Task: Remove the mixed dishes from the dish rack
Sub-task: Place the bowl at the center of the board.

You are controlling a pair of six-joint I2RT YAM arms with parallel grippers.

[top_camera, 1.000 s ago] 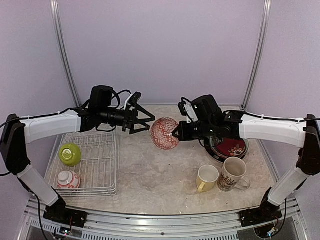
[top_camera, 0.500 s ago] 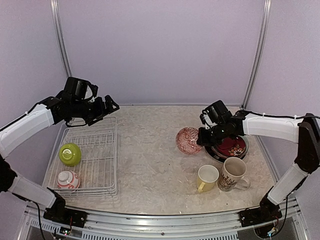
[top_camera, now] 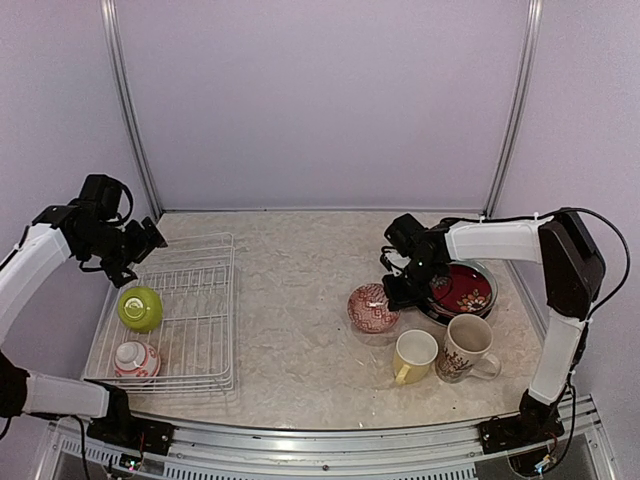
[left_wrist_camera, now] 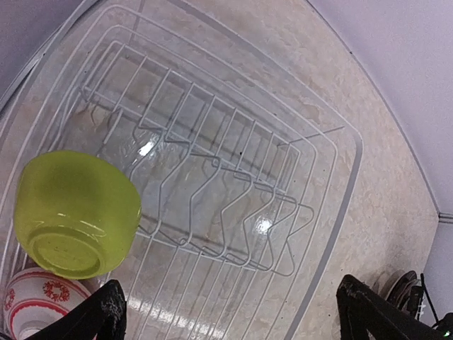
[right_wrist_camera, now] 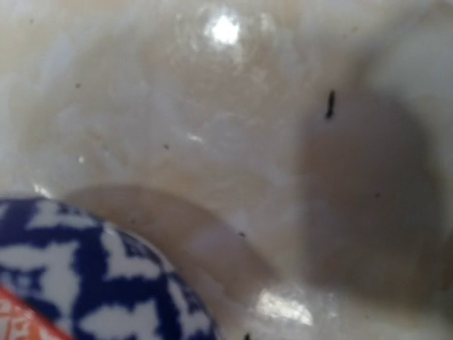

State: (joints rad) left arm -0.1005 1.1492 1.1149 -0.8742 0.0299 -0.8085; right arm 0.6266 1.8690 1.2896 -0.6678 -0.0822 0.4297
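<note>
Right gripper (top_camera: 393, 291) pinches the rim of the red bowl (top_camera: 370, 309), which sits on the marbled table (top_camera: 290, 340) beside stacked plates (top_camera: 463, 292) and a yellow mug (top_camera: 413, 356). Left gripper (top_camera: 143, 248), spread wide, hovers over the far corner of the rack (top_camera: 195, 320), green bowl (top_camera: 140, 308) inside. Lilac walls (top_camera: 320, 100) close the room.

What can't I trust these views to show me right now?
red patterned bowl in the right gripper: whether it touches the table yet; top view looks steeply down, right wrist view is a close blur.
plate stack: how many plates; the right arm covers part of it in the top view.
red-and-white bowl in the dish rack: left wrist view's bottom edge cuts it off; top view too small for its pattern.
</note>
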